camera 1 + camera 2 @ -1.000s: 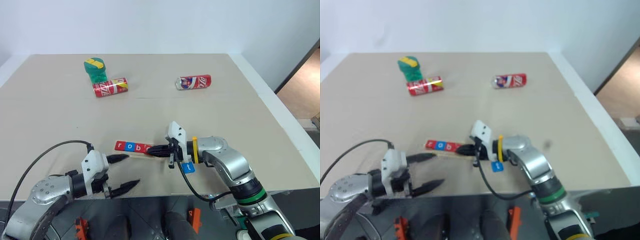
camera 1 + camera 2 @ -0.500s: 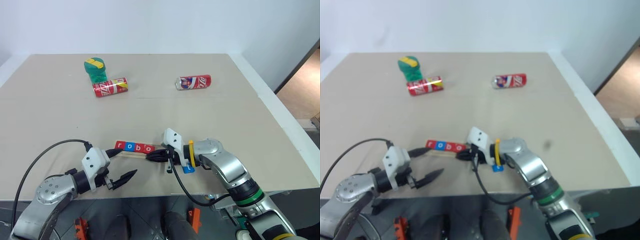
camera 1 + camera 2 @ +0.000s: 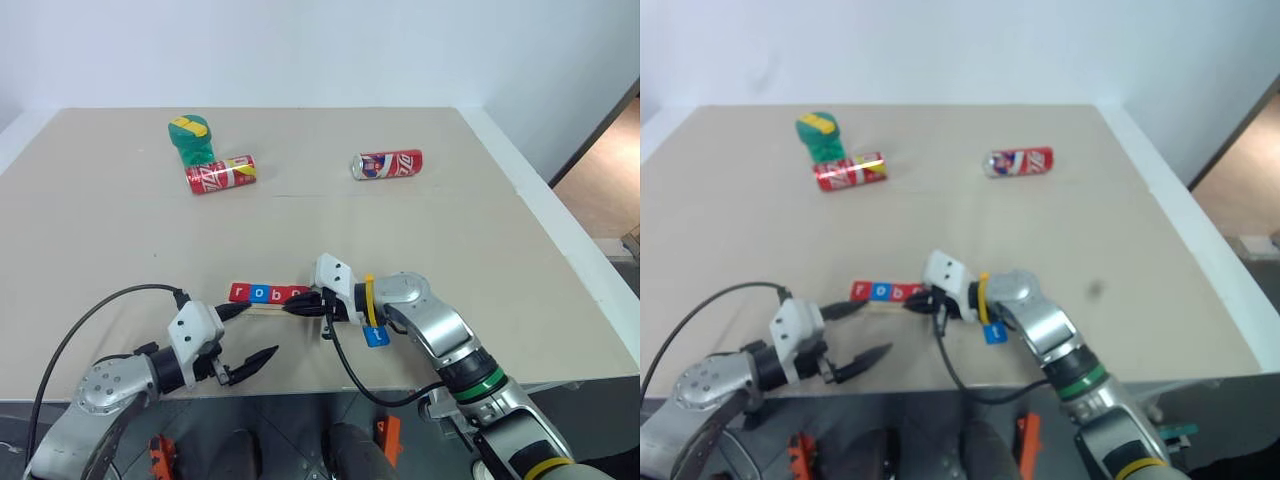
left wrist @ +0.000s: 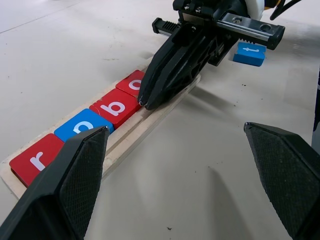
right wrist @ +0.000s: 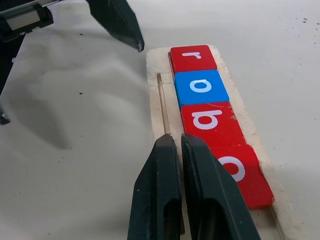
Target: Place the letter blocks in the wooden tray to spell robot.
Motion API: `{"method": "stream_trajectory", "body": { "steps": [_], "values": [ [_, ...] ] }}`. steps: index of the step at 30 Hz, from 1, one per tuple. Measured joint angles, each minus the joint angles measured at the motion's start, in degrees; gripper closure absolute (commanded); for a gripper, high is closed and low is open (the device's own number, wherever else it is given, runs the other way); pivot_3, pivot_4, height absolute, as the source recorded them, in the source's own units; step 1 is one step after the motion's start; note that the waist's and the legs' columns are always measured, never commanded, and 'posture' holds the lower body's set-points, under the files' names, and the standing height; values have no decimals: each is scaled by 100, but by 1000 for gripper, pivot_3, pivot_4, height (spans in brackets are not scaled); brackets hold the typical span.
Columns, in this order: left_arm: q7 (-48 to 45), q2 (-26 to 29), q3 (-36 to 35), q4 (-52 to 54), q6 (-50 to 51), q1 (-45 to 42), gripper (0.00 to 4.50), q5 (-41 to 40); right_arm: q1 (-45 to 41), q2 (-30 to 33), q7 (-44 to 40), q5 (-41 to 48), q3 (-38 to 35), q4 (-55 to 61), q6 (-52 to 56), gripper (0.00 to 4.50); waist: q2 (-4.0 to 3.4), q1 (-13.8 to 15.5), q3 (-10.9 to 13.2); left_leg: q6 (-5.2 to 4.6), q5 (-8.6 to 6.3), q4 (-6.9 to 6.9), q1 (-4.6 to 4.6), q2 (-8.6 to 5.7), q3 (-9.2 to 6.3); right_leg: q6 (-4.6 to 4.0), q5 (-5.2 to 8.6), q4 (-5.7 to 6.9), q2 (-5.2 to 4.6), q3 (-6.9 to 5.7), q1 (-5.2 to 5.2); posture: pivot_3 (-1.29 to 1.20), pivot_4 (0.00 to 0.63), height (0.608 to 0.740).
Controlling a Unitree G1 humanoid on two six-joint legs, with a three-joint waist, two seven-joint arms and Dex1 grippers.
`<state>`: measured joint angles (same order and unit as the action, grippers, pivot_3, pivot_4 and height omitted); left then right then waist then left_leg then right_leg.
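Leftward since a second ago, the right hand (image 5: 176,142), fingers pressed together, touches the pale wooden tray (image 5: 156,80) holding red and blue letter blocks (image 5: 200,85) "robo". Left wrist view shows the blue "t" block (image 4: 249,53) at two o'clock; left hand (image 3: 249,332) wide.

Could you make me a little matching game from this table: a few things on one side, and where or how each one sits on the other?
Things:
1. blue o tile
2. blue t tile
3. green container
4. right gripper

Places or states:
A. upright at the far side of the table, by a tipped soda can
B. fingers shut, over the wooden tray
C. in the tray between the r and the b
D. on the table, outside the tray

Pairs: 1-C, 2-D, 3-A, 4-B
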<state>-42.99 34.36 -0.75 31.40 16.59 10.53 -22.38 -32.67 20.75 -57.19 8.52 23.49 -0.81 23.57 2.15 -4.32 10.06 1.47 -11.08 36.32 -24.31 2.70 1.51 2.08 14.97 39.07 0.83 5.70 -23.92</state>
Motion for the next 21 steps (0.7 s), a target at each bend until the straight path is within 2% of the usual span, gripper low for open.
{"method": "stream_trajectory", "body": {
  "steps": [3, 7, 11, 13, 16, 18, 21],
  "values": [
    [-55, 24, 0, 32, -48, 16, 0, -11, 4, 128, -76, 324, -236, 231, 425, 3543, 0, 2, 0, 0, 0, 2, 0, 0, 0, 1, -1, 0, -1, 1, 1, 0, 150, 740],
    [-322, 158, 53, 162, -96, 99, 0, -52, 62, 434, -120, 929, -833, 942, 1059, 2194, 0, 3, 0, 0, 0, 1, -2, -1, -2, 3, 2, 0, -2, 0, 0, 0, 150, 740],
    [-786, 460, 177, 419, -113, 297, 0, -196, 489, 1020, -17, 1595, -1779, 1830, 1679, 696, 0, 23, 0, 0, -1, -3, -3, 0, -6, 7, 10, 0, -8, 0, 2, 0, 150, 740],
    [-1015, 626, 245, 516, -110, 324, 0, -274, 1125, 1395, -120, 1969, -2131, 2386, 1881, 40, 2, 51, -2, -2, -3, -3, -3, -2, -11, 7, 18, -1, -9, -3, 6, 0, 150, 740],
    [-1258, 797, 284, 529, -102, 305, 0, -309, 2257, 2103, -488, 2127, -2366, 2672, 1757, 40, -1, 105, 0, -2, -5, -2, 0, -6, 1, 4, 22, -1, -13, 3, 4, 0, 150, 740],
    [-1278, 799, 292, 529, -104, 261, 0, -314, 2443, 2217, -521, 1994, -2365, 2669, 1503, 40, -2, 57, 2, -3, -4, 2, 13, -1, 7, -18, 11, -1, -11, 10, 2, 0, 150, 740],
    [-1290, 795, 290, 521, -146, 227, 0, -294, 2521, 2081, -89, 1905, -2483, 2674, 1319, 40, 1, 10, 2, -9, 6, 6, 24, -1, 8, -31, -4, -1, -2, 9, 9, 0, 150, 740]
  ]
}}
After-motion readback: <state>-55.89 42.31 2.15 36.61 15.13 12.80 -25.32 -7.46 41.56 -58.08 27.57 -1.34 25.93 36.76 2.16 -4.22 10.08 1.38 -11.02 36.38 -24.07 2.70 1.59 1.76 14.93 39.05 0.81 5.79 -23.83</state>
